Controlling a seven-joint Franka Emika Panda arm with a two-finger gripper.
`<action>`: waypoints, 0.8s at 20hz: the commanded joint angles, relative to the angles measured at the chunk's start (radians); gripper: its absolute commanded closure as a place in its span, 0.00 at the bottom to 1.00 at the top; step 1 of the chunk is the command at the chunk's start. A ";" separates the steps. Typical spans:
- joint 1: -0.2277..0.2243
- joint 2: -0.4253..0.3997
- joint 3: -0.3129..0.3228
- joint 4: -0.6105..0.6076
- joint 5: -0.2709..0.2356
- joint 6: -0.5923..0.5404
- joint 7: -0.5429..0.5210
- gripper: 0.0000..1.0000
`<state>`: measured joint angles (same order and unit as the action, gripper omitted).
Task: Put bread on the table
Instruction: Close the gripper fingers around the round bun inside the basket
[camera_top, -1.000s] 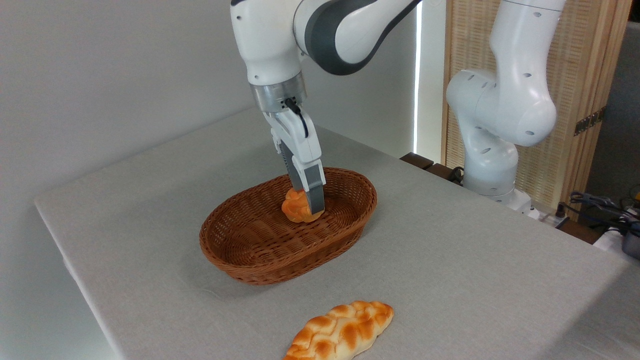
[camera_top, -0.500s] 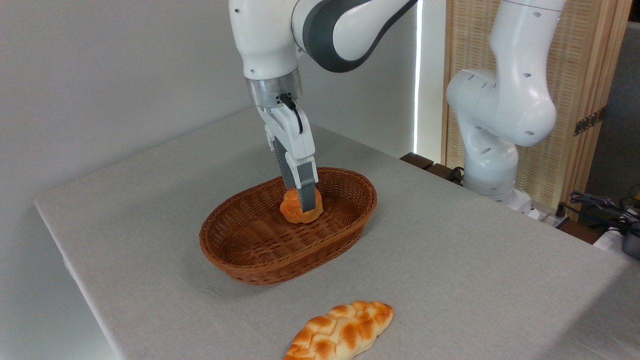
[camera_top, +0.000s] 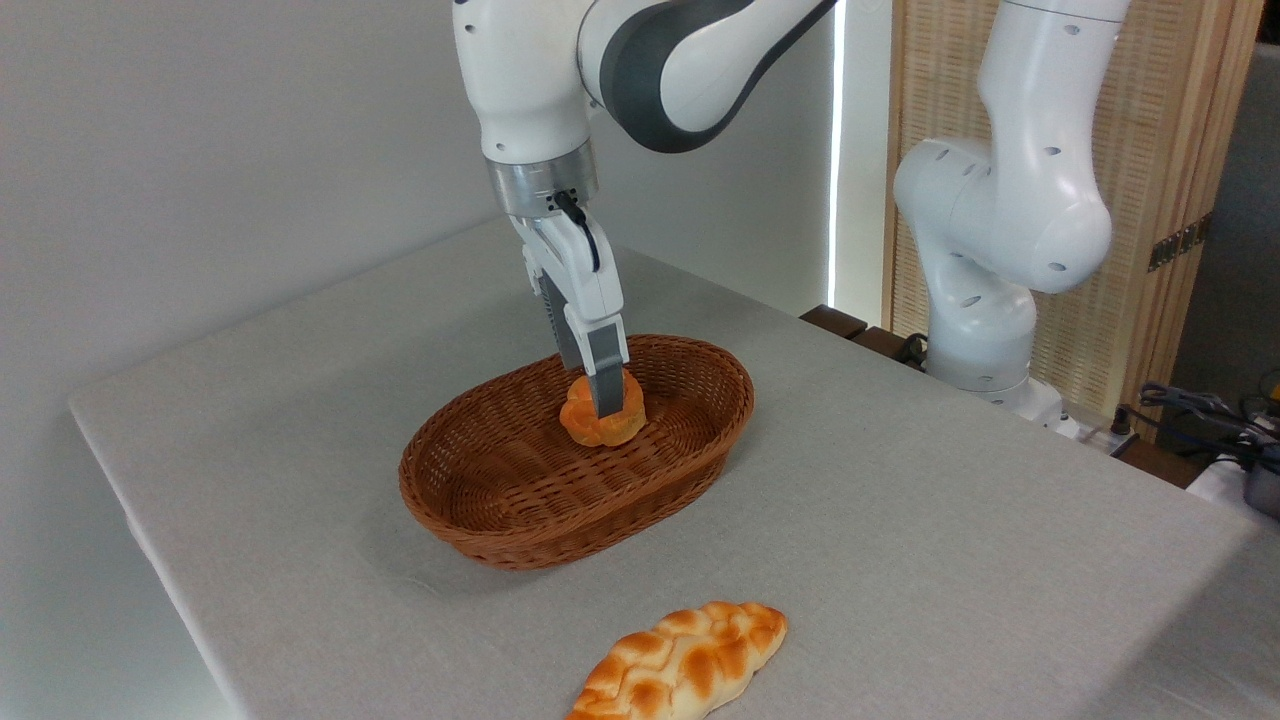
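- One small orange-golden bread (camera_top: 601, 424) with a knotted top is what I'm after; I see it inside the wicker basket (camera_top: 560, 500), toward the far right part of the bowl.
- My gripper (camera_top: 606, 402) comes down on it from above, tilted slightly, its grey near finger across the front of the bun; I can't tell whether it is clamped on the bread, as the far finger's tip is hidden from me.
- The bun rests on the basket floor.
- The brown oval basket sits near the middle of the desk (camera_top: 950, 540), which has a light grey cloth-like top.
- A long braided loaf (camera_top: 680, 662) lies on the desk in front of the basket, well apart from it, close to the near edge.
- The arm's white base (camera_top: 985, 330) stands beyond the desk's far right edge.
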<state>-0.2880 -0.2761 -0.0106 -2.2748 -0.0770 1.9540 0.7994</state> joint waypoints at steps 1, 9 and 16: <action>-0.011 0.009 0.003 -0.023 -0.009 0.009 0.018 0.00; -0.020 0.012 -0.006 -0.057 0.032 0.011 0.020 0.01; -0.020 0.023 -0.006 -0.058 0.048 0.054 0.020 0.55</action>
<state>-0.3033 -0.2597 -0.0219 -2.3221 -0.0461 1.9762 0.8074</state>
